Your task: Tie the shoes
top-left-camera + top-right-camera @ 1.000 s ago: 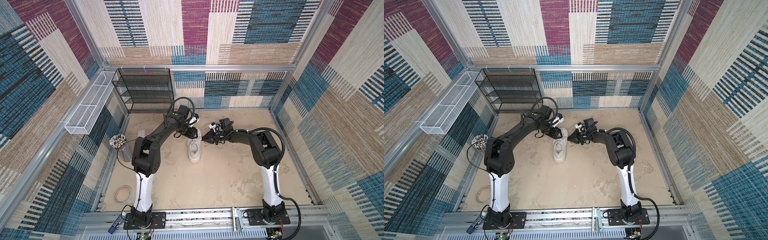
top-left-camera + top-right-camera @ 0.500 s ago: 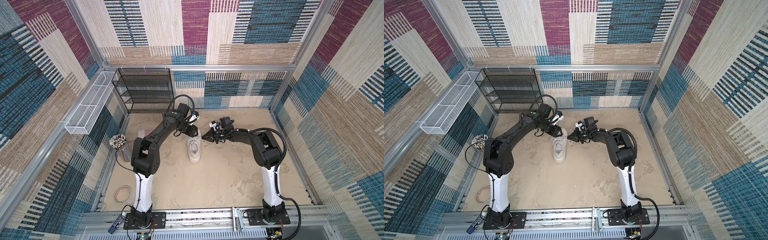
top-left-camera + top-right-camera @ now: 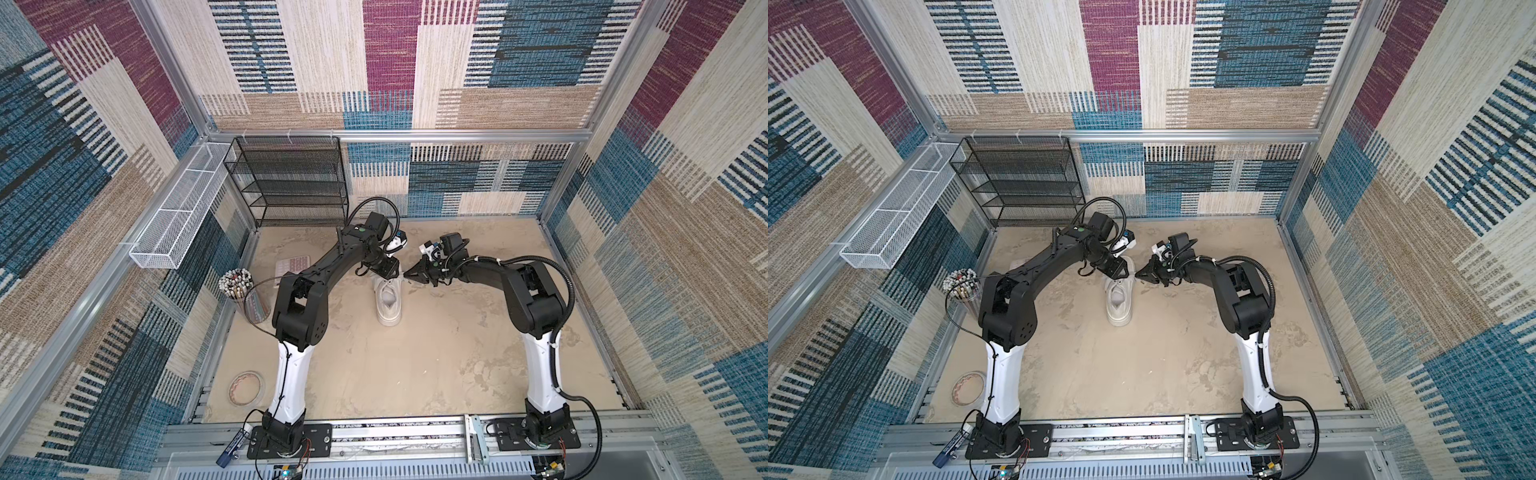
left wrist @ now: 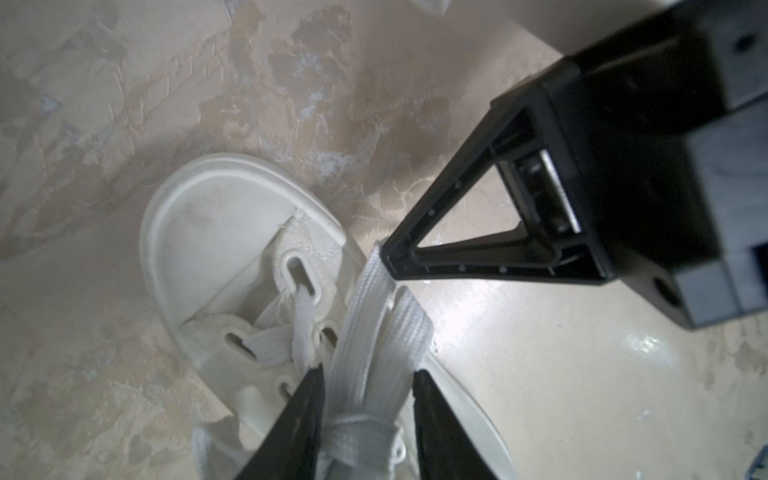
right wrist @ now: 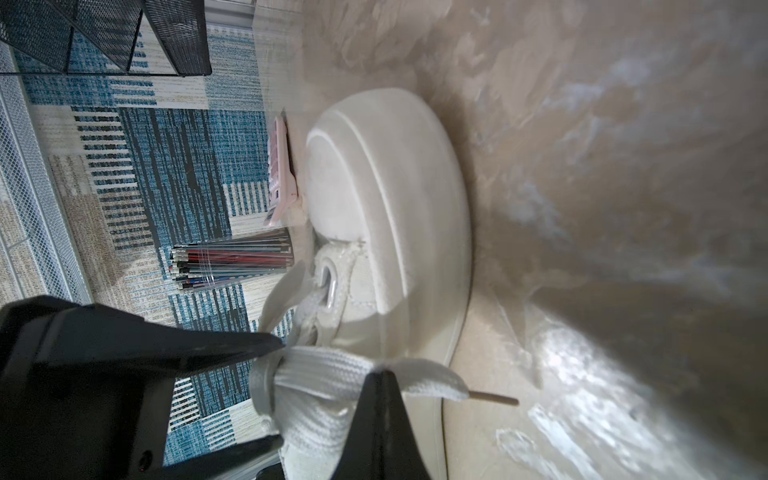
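Sneaker (image 3: 390,307) forepart behind the left pincer (image 3: 392,274) in a top view; laces (image 4: 374,324) there too small.

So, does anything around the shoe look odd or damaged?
Nothing spilled or broken. The sneaker stands upright; its laces are bunched, no bow yet, with the right gripper pinching them. Only the table surface looks patchy and worn.
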{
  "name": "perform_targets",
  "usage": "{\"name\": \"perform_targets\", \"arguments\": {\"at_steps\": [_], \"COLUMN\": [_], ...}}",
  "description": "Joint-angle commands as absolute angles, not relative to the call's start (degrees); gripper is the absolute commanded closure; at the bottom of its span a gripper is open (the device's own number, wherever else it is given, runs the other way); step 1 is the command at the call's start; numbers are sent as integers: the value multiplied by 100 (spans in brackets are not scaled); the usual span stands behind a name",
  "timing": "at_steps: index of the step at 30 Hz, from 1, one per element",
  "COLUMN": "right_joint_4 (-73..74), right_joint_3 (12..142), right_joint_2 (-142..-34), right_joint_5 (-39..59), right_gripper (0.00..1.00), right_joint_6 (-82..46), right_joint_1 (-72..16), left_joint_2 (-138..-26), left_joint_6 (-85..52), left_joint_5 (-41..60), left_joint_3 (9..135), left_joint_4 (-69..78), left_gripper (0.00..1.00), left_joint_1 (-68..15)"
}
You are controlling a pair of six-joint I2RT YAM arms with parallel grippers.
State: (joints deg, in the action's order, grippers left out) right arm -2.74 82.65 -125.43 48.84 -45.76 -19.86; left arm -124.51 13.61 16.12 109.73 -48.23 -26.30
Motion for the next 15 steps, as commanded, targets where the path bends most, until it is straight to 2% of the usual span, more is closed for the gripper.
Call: {"name": "perform_targets", "arguments": {"at_steps": [1,11,15], "right_joint_4": [-306,-447,-393], "right_joint_3": [8306,8289,8183], "right_joint_2": [-12455,-12317,-12261], "right_joint_5": [4789,4527,4467], "right_gripper": [100,100,100], "right_joint_6": [-4493,-4385,-4412], "right_joint_1": [-1985,-1891,-1826], "left_joint_2": [-12441,-12384,-12331], "left_joint_6": [1740,1716,1697], "left_joint_5": [1212,1126,1107], "left_joint_3": [10994,10942,10961], "left_joint_4": [-4969,-5044,-5044], "left_gripper": [64,67,61], "left_joint_1": [-2672,-2672,-2661]}}
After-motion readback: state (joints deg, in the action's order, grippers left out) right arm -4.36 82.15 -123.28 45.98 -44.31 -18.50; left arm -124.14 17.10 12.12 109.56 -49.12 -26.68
